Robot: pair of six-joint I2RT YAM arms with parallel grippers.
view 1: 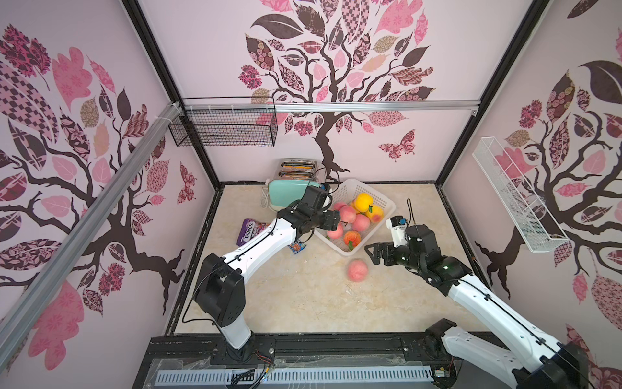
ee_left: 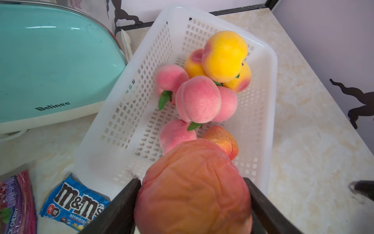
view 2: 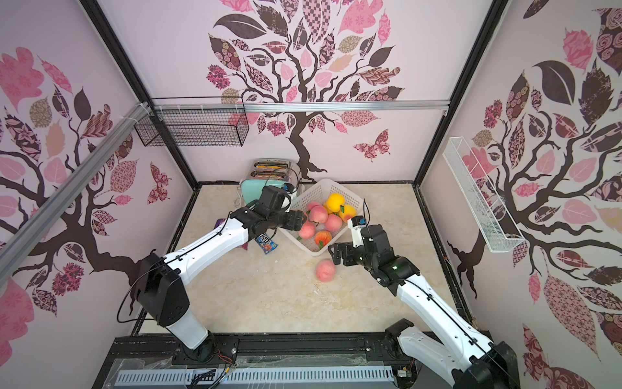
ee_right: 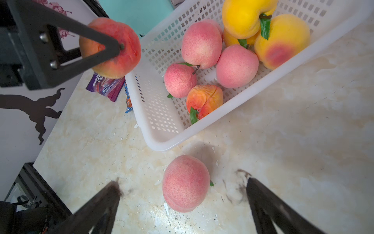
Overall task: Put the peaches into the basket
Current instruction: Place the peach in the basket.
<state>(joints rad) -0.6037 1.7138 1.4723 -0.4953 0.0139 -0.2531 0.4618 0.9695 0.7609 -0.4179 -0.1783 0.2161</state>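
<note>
Marble tabletop [view 1: 303,296], tree-print walls. On it, the left gripper [ee_left: 191,182] clamps an orange-red peach [ee_left: 194,204] over the basket [ee_left: 272,101] rim, with other peaches [ee_left: 198,99] piled inside. The right gripper [ee_right: 183,182] gapes wide near a pink peach [view 1: 357,269] on open table just beside the basket. A toaster [ee_left: 50,60] and an M&M's bag [ee_left: 74,204] crowd the left side. Both top views mostly hide the held fruit.

1. Mint-green toaster [view 1: 287,192]: chrome top, two slots, "Belinee" on its side, at the back of the worktop [view 1: 303,296] against the back wall.
2. Purple Fox's candy bag [view 1: 250,230]: flat on the worktop, left side, in front of the toaster.
3. Blue M&M's packet [ee_left: 74,204]: flat, just beside the purple bag, small gap.
4. Black wire basket [view 1: 223,129]: hung on the back wall, left corner.
5. White wire shelf [view 1: 511,195]: on the right wall.
6. Tree decal [view 1: 323,67]: on the back wall, more on both side walls.
</note>
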